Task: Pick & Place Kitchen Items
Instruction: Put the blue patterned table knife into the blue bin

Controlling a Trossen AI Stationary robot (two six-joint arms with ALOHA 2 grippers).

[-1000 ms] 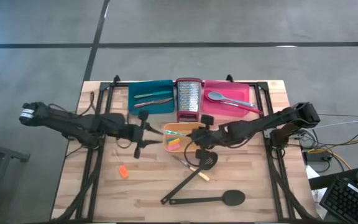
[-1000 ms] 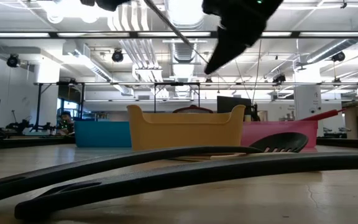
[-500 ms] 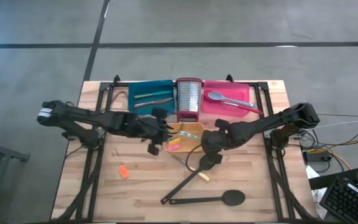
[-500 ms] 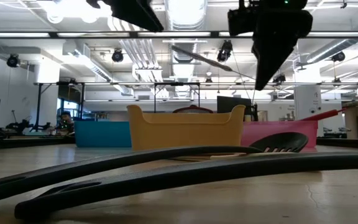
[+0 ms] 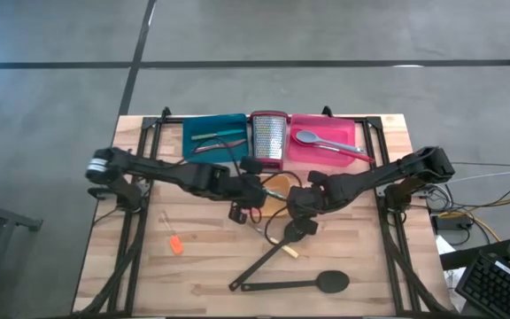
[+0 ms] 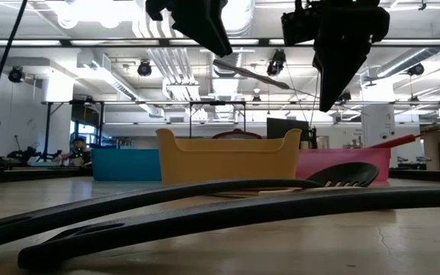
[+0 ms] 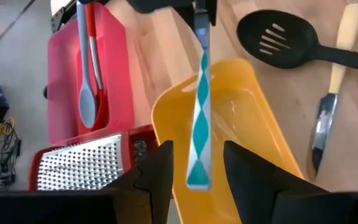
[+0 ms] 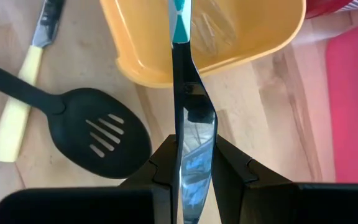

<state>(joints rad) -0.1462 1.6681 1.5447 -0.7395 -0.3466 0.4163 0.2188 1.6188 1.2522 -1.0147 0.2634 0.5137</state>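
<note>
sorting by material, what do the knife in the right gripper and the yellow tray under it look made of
Knife: blade looks like polished metal, mirror reflections; handle looks plastic, teal and white pattern. Yellow tray: likely moulded plastic, smooth, slightly glossy, rounded rim. The right gripper clamps the blade.

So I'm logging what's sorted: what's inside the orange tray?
Small items, some of them clear, lie in the orange tray; the right gripper holds a teal-patterned knife above it, hiding part of the floor.

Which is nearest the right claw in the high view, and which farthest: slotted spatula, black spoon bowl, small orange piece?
From the right claw, which grips a knife:
1. Slotted spatula, just below it.
2. Black spoon bowl, near the table's front edge.
3. Small orange piece, far across on the left side.
</note>
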